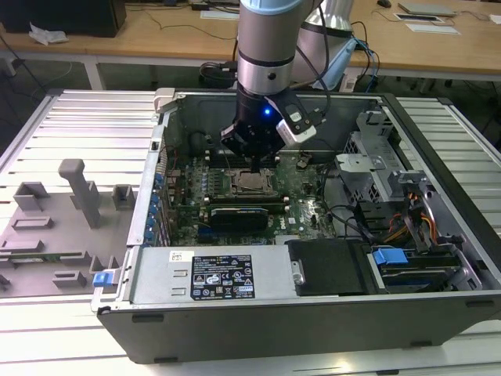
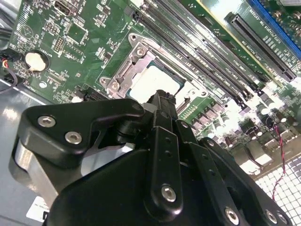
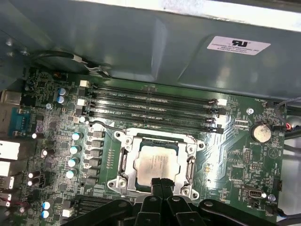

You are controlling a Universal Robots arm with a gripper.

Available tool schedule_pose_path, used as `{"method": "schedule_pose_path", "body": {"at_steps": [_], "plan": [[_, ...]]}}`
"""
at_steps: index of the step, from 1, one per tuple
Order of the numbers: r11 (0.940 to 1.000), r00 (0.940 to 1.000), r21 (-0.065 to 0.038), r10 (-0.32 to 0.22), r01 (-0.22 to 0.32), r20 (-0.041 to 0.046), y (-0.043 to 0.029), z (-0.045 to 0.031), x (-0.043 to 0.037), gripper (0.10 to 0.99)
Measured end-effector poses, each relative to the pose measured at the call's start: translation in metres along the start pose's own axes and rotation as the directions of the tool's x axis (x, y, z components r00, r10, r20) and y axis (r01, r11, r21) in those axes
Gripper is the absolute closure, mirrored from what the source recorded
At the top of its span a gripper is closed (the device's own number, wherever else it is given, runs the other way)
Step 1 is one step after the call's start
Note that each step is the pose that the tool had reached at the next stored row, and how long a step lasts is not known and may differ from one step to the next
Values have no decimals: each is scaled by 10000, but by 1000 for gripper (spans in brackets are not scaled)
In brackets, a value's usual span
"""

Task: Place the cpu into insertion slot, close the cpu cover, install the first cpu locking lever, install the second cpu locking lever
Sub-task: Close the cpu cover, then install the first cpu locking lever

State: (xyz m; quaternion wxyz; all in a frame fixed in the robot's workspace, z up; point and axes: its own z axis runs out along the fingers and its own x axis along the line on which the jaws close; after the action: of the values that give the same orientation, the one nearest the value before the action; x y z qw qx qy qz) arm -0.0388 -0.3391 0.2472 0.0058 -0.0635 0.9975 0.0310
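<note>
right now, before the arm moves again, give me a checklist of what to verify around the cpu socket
1. Small square silver-topped cpu lies flat and square in the opening: ok.
2. Thin dark steel frame cpu cover is down around the chip: ok.
3. Locking levers latched: cannot tell.
4. Claw shut and carrying nothing: ok.
5. Claw tips touching the chip's edge or just above it: cannot tell.
6. Long narrow black memory slots free of the claw: ok.

The cpu (image 3: 157,165) (silver-topped) lies flat in the insertion slot (image 3: 157,143), cpu cover (image 3: 125,161) down.
</note>
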Motion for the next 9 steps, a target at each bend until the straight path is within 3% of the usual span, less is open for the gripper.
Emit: {"method": "schedule_pose_path", "body": {"at_steps": [9], "plan": [[10000,10000,20,0,0,-3,5,0,-1,980]]}}
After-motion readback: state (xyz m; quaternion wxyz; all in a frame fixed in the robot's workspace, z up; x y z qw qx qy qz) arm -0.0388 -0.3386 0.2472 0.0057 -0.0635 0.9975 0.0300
